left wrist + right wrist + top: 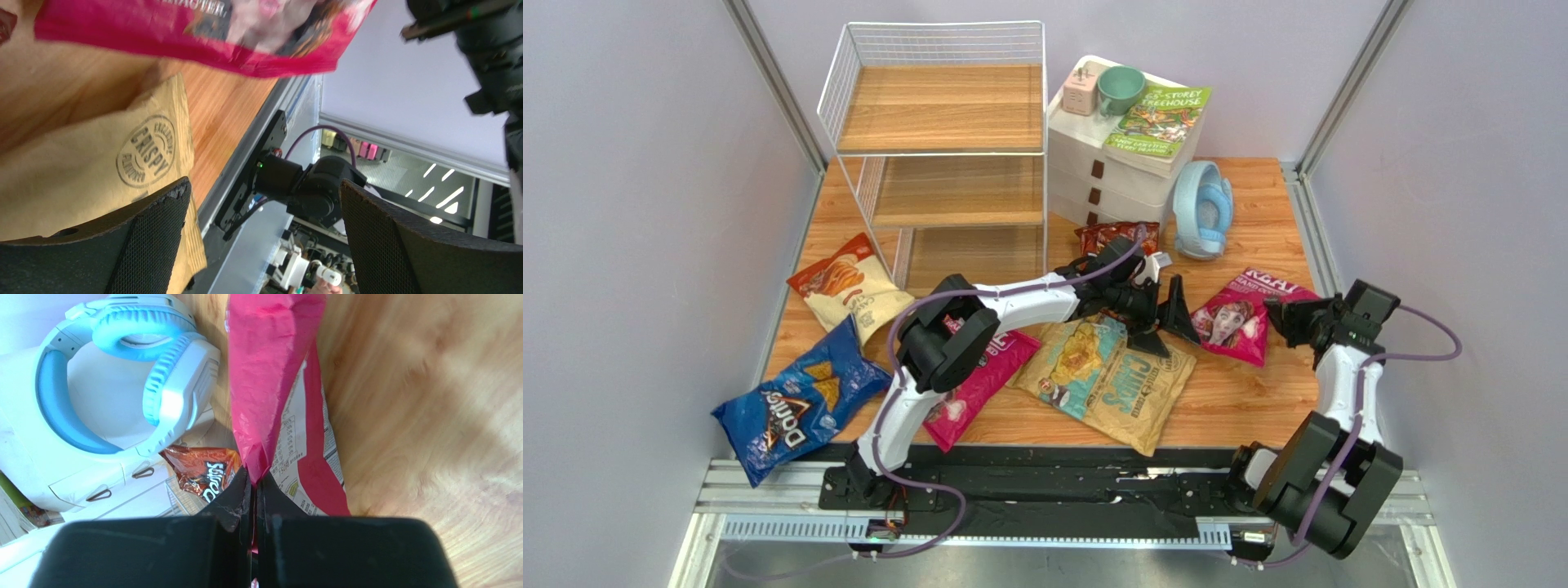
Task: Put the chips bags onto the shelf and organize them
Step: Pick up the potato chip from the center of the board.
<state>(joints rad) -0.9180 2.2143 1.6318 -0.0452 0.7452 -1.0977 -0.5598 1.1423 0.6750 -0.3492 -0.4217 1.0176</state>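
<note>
The white wire shelf (940, 147) stands at the back left, its wooden tiers bare. On the table lie an orange-and-cream bag (848, 284), a blue Doritos bag (799, 404), a magenta bag (977, 380) under my left arm, a tan-and-teal CHIPS bag (1106, 374) and a red Doritos bag (1118, 235). My left gripper (1167, 321) is open and empty above the tan bag's (92, 165) right edge. My right gripper (1290, 321) is shut on the edge of the second magenta bag (1241, 316). The right wrist view shows the gripper (253, 487) pinching this bag (270, 367).
A white drawer unit (1124, 165) stands right of the shelf, carrying a green book (1161, 119), a teal cup (1122, 88) and a pink box (1081, 88). Blue headphones (1201, 208) lean against it. Grey walls close in the table on both sides.
</note>
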